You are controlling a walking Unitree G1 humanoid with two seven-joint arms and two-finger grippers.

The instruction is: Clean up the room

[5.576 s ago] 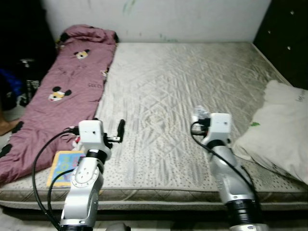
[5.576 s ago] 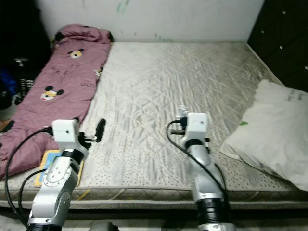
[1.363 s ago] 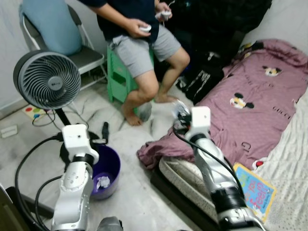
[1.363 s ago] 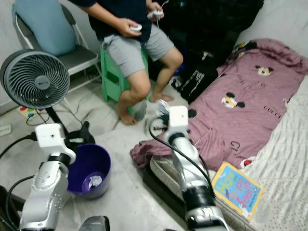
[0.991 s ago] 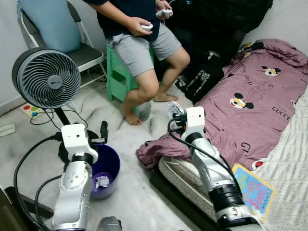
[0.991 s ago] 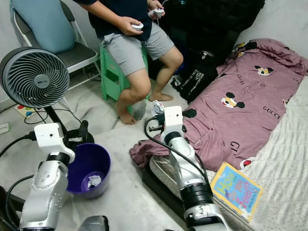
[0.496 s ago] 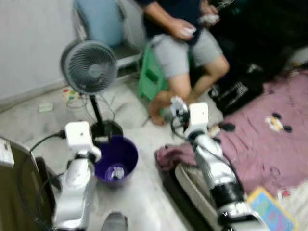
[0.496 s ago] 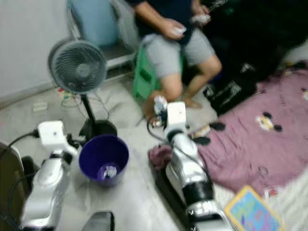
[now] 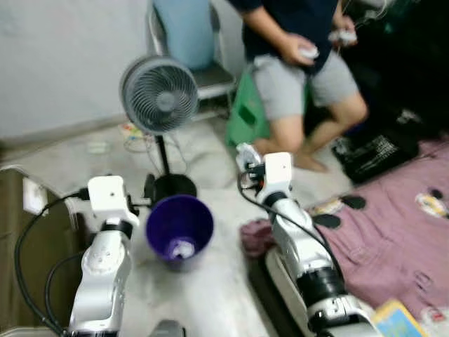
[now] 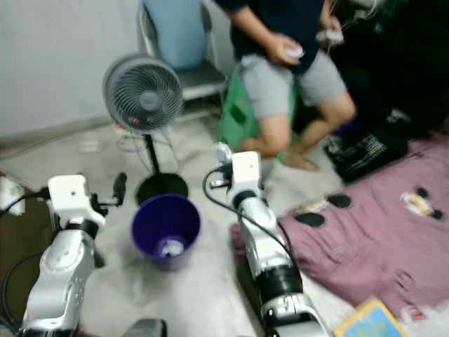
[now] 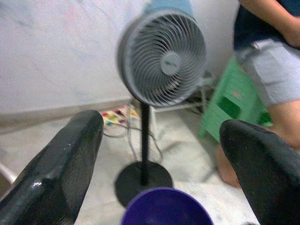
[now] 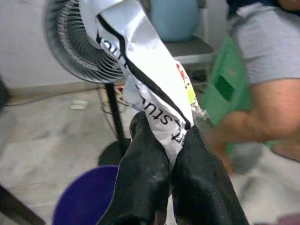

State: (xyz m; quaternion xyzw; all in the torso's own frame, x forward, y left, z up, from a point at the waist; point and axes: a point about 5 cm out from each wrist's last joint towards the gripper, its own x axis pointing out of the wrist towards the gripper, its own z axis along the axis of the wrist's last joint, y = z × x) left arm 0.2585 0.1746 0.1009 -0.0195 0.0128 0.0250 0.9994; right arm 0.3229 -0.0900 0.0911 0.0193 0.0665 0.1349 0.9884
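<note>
Judging from the eye views, the right gripper (image 9: 245, 156) sits right of the purple bin (image 9: 179, 226), so its wrapper could land on the floor; fan (image 9: 158, 95) and person (image 9: 298, 60) crowd behind. Left wrist: fingers (image 11: 65, 164) spread empty. Right wrist: fingers pinch the wrapper (image 12: 143, 61).

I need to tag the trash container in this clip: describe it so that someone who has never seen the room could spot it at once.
Start at the grey standing fan on the pale floor. Just in front of the fan's round black base sits the purple bin, between the robot's two arms, with a crumpled white scrap already lying inside it. It is the one round, open-topped, deep purple thing there; the green stool behind it is square and the person's seat.
</note>
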